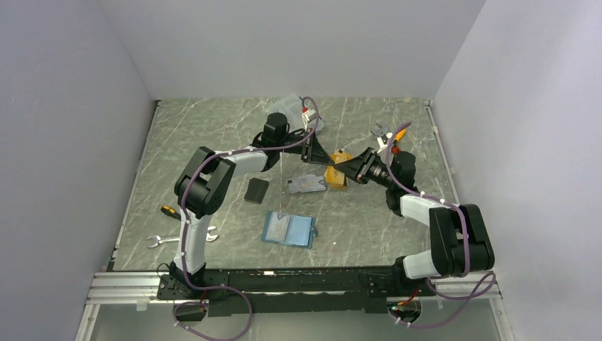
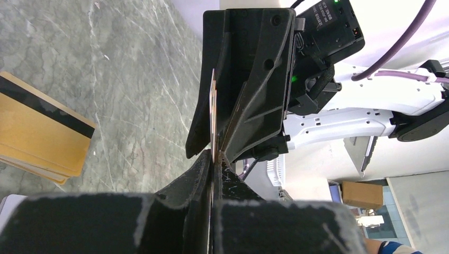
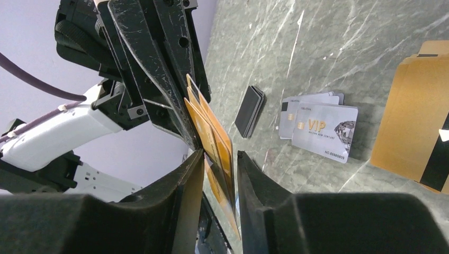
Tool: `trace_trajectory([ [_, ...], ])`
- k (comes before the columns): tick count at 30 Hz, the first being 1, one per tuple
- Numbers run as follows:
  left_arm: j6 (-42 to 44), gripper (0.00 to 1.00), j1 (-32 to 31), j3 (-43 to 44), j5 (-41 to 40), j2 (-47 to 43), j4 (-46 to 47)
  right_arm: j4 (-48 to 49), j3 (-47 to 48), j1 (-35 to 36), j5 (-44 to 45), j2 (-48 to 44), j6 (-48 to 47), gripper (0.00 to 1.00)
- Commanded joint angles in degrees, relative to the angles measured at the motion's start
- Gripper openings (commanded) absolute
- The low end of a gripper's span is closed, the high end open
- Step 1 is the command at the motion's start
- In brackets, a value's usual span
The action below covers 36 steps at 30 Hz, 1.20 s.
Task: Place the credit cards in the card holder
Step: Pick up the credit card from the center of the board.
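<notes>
1. Left wrist view: the left gripper [image 2: 213, 157] is seen shut tight on the edge of a few orange-gold cards [image 2: 214, 108]. The cards are held on edge, up in the air above the table [image 1: 213, 128].
2. The right gripper [image 3: 219, 156] is met tip to tip with the left one. Its jaws are seen standing apart, and the other end of the same cards is found between them. A small gap is seen beside the cards.
3. Just under the two grippers, on the right gripper's side, a pile of orange-gold cards [image 3: 415, 106] is laid flat on the table. A dark stripe is seen on the top one.
4. Next to that pile, under the left gripper, a few silver-grey cards [image 3: 323, 129] are laid flat. "VIP" is printed on the top one.
5. A little further out on the left gripper's side, a small stack of black cards [image 3: 250, 111] is laid on the table.
6. The card holder [image 1: 288, 229] is laid open with its light blue inside up. It is set well apart from both grippers, toward the arm bases.
7. Furthest from the grippers, by the table edge on the left arm's side, a screwdriver [image 1: 168, 211] and a wrench [image 1: 167, 240] are laid.
</notes>
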Motion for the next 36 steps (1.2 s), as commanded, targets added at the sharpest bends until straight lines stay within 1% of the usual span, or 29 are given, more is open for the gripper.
trace_trajectory([
  [1,-1.2,0.08,0.2,0.1,1.4,-1.5,3.4,-0.5,0.5,0.6,-0.3,-1.8,-2.2,0.30],
  [4,-1.6,0.14,0.6,0.2,1.6,-1.9,3.7,-2.6,0.3,0.7,-0.5,-3.0,-3.6,0.23],
  [7,-2.6,0.30,0.7,0.3,2.1,-2.1,5.1,-4.6,0.7,1.0,-0.9,-3.6,-5.1,0.18],
  [10,-3.0,0.46,0.6,0.8,2.2,-2.0,5.4,-7.8,2.3,2.2,-1.3,-3.7,-7.6,0.16],
  [12,-3.1,0.50,0.3,1.1,2.3,-1.8,5.5,-8.5,3.0,3.1,-1.6,-3.5,-8.3,0.16],
  [15,-2.8,0.50,0.1,1.3,2.2,-1.4,5.1,-8.9,3.8,4.5,-1.7,-2.7,-8.9,0.16],
  [17,-2.0,0.51,-0.1,1.2,2.1,-1.2,4.3,-8.6,3.9,4.9,-1.7,-2.3,-8.8,0.16],
  [23,4.3,0.50,-0.7,1.8,1.2,-0.7,-1.9,-8.4,4.3,4.9,-1.9,-2.5,-8.6,0.13],
  [25,6.1,0.49,-0.7,2.2,1.0,-0.6,-3.9,-9.6,4.2,4.9,-0.9,-2.9,-9.1,0.10],
  [27,7.6,0.48,-0.8,2.2,0.4,-0.7,-5.4,-11.3,4.1,4.5,1.2,-3.4,-9.7,0.04],
  [29,8.9,0.44,-0.8,2.5,0.2,-0.7,-6.7,-10.7,3.5,3.8,2.2,-3.0,-9.1,0.00],
  [30,9.6,0.40,-0.8,2.7,0.2,-0.7,-7.5,-10.4,3.2,3.5,2.7,-2.8,-8.7,0.00],
  [33,10.2,0.24,-0.7,2.9,0.3,-0.6,-8.1,-10.2,3.0,2.9,3.2,-2.5,-8.8,0.00],
  [36,9.7,0.14,-0.7,3.5,1.0,-0.2,-8.1,-11.2,3.8,2.7,2.2,-2.8,-9.8,0.00],
])
